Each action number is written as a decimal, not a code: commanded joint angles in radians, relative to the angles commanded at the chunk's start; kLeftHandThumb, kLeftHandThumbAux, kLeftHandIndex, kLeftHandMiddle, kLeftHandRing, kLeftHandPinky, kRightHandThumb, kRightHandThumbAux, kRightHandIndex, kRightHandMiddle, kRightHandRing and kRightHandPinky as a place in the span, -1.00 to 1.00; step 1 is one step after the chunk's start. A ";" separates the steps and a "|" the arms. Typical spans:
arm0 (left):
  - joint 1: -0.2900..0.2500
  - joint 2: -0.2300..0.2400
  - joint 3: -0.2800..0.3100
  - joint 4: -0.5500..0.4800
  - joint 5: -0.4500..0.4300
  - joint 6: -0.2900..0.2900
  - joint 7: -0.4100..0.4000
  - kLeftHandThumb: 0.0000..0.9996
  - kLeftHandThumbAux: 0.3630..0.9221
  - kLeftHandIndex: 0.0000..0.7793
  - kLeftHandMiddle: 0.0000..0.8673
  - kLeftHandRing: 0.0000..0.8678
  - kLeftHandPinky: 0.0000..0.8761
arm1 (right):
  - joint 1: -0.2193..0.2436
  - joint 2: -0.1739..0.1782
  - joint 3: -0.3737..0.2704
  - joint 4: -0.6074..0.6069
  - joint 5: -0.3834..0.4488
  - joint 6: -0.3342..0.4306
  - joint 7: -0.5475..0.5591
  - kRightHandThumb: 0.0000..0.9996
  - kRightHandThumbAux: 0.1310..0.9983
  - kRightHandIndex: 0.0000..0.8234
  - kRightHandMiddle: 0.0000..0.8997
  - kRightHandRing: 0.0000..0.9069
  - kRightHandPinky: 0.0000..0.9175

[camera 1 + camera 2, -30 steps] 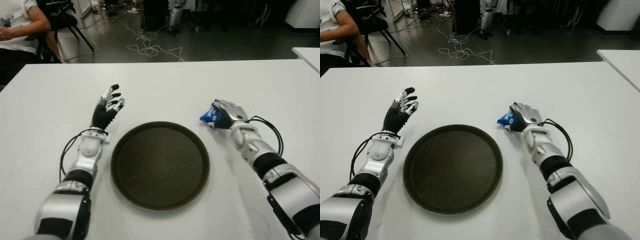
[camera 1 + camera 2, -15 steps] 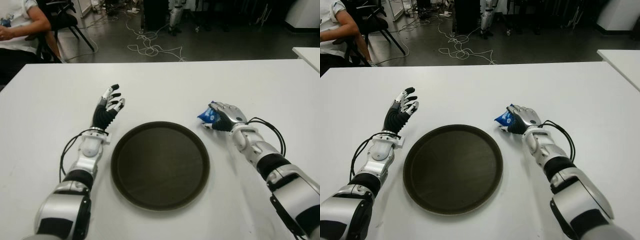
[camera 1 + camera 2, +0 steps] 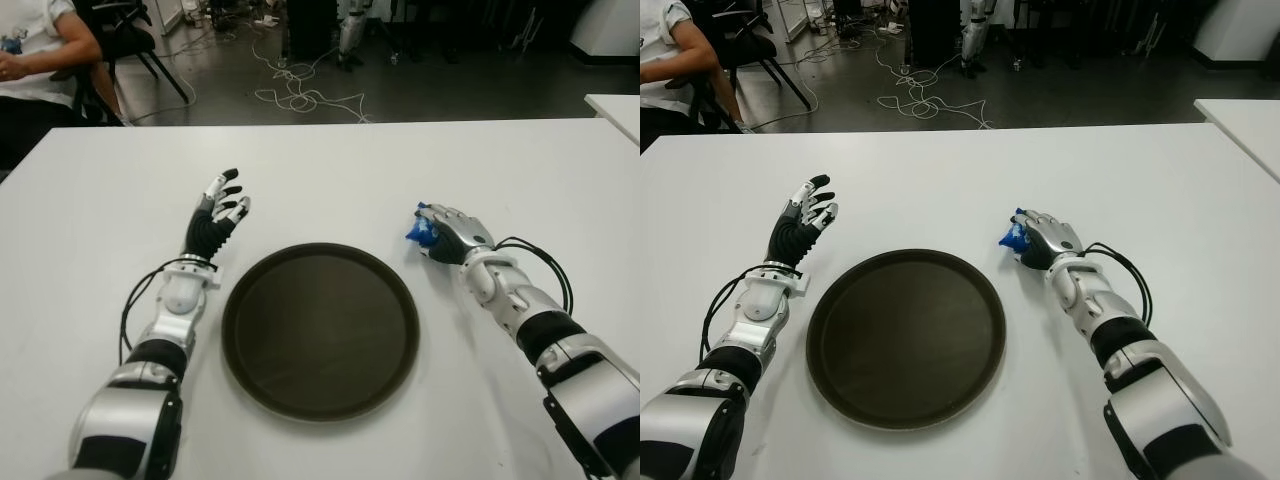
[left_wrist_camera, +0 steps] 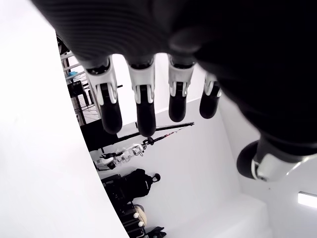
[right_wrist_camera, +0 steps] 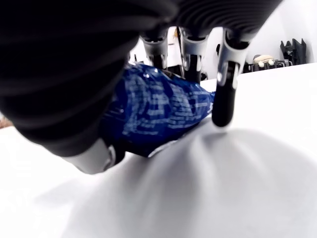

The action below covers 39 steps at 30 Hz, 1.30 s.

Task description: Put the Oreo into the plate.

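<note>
The Oreo is a blue packet (image 3: 417,231) just off the right rim of the round dark brown plate (image 3: 320,335), which lies in the middle of the white table (image 3: 330,180). My right hand (image 3: 447,236) is curled over the packet, low at the table. The right wrist view shows the fingers (image 5: 225,74) arched over the blue wrapper (image 5: 158,106) and the thumb against its side. My left hand (image 3: 220,207) is raised left of the plate with its fingers (image 4: 141,101) spread and nothing in it.
A seated person (image 3: 35,55) and a black chair (image 3: 130,40) are beyond the table's far left corner. Cables (image 3: 300,95) lie on the dark floor behind. Part of another white table (image 3: 615,105) shows at the far right.
My right hand, holding the blue packet, shifted slightly toward the plate and then a little back, and now covers more of the packet. The left hand has not moved.
</note>
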 joint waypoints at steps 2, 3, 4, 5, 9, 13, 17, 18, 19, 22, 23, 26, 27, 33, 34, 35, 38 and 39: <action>0.000 0.000 0.000 -0.001 0.001 0.001 0.002 0.20 -0.59 -0.71 -0.74 -0.70 -0.57 | 0.003 0.001 -0.005 -0.007 0.004 0.004 0.000 0.41 0.33 0.06 0.60 0.54 0.39; 0.000 0.000 -0.001 -0.001 0.002 0.000 0.004 0.20 -0.58 -0.72 -0.74 -0.69 -0.57 | 0.004 0.002 -0.007 -0.010 0.007 0.007 0.001 0.41 0.33 0.06 0.62 0.55 0.40; 0.000 0.000 -0.001 -0.002 0.002 0.000 0.005 0.22 -0.57 -0.72 -0.73 -0.69 -0.56 | 0.005 0.002 -0.008 -0.013 0.008 0.010 0.002 0.42 0.33 0.06 0.62 0.56 0.41; 0.000 0.000 -0.001 -0.002 0.003 -0.001 0.007 0.22 -0.56 -0.72 -0.73 -0.69 -0.55 | 0.006 0.003 -0.010 -0.016 0.011 0.014 0.003 0.42 0.33 0.06 0.63 0.57 0.42; 0.000 0.000 0.000 -0.002 0.002 0.000 0.005 0.23 -0.54 -0.71 -0.71 -0.67 -0.53 | 0.010 0.006 -0.018 -0.024 0.019 0.024 0.000 0.42 0.33 0.06 0.65 0.60 0.48; 0.000 0.000 0.001 -0.002 -0.001 0.003 -0.001 0.23 -0.54 -0.69 -0.71 -0.67 -0.53 | 0.012 0.008 -0.023 -0.028 0.020 0.025 -0.010 0.42 0.33 0.06 0.67 0.63 0.52; 0.000 0.000 0.001 -0.002 -0.002 0.003 -0.004 0.21 -0.55 -0.68 -0.72 -0.68 -0.55 | 0.011 0.008 -0.023 -0.025 0.012 0.022 -0.021 0.42 0.33 0.06 0.68 0.65 0.54; 0.000 0.000 0.001 -0.002 -0.001 0.002 -0.003 0.19 -0.56 -0.68 -0.72 -0.68 -0.54 | 0.011 0.008 -0.021 -0.022 0.010 0.019 -0.025 0.42 0.33 0.06 0.69 0.66 0.55; 0.000 0.000 0.000 -0.001 -0.001 0.002 -0.003 0.17 -0.57 -0.68 -0.72 -0.68 -0.53 | 0.010 0.008 -0.020 -0.020 0.008 0.018 -0.026 0.42 0.33 0.06 0.70 0.67 0.56; 0.000 0.000 0.001 -0.001 -0.003 0.002 -0.005 0.17 -0.57 -0.69 -0.72 -0.67 -0.53 | 0.009 0.008 -0.018 -0.019 0.005 0.019 -0.027 0.42 0.33 0.07 0.71 0.67 0.58; 0.000 0.000 0.002 -0.002 -0.004 0.003 -0.006 0.17 -0.57 -0.69 -0.71 -0.67 -0.53 | 0.009 0.008 -0.018 -0.019 0.005 0.021 -0.026 0.42 0.33 0.07 0.71 0.68 0.59; 0.000 -0.001 0.003 -0.003 -0.005 0.004 -0.008 0.20 -0.55 -0.70 -0.72 -0.68 -0.56 | 0.008 0.010 -0.021 -0.018 0.006 0.026 -0.029 0.42 0.33 0.07 0.70 0.68 0.59; 0.000 -0.001 0.003 -0.003 -0.006 0.005 -0.008 0.20 -0.55 -0.70 -0.72 -0.68 -0.55 | 0.008 0.010 -0.021 -0.018 0.006 0.025 -0.031 0.42 0.34 0.07 0.70 0.67 0.59; 0.000 0.001 0.000 -0.004 -0.003 0.002 -0.005 0.17 -0.57 -0.70 -0.73 -0.68 -0.53 | 0.010 0.011 -0.022 -0.018 0.007 0.021 -0.046 0.42 0.34 0.07 0.72 0.69 0.62; 0.000 0.001 -0.001 -0.004 -0.002 0.001 -0.004 0.17 -0.57 -0.69 -0.73 -0.68 -0.52 | 0.010 0.011 -0.023 -0.018 0.007 0.021 -0.047 0.42 0.34 0.07 0.72 0.69 0.62; 0.000 0.001 -0.002 -0.004 0.001 0.000 -0.001 0.17 -0.58 -0.69 -0.73 -0.68 -0.52 | 0.010 0.011 -0.023 -0.018 0.007 0.020 -0.049 0.42 0.34 0.07 0.72 0.69 0.62; 0.001 0.003 -0.005 -0.003 0.008 -0.004 0.007 0.12 -0.58 -0.70 -0.73 -0.67 -0.51 | 0.012 0.010 -0.023 -0.019 0.004 0.015 -0.070 0.42 0.34 0.07 0.72 0.68 0.59; 0.001 0.003 -0.006 -0.003 0.009 -0.005 0.009 0.12 -0.57 -0.70 -0.73 -0.67 -0.51 | 0.013 0.010 -0.023 -0.019 0.004 0.013 -0.075 0.42 0.34 0.06 0.71 0.68 0.59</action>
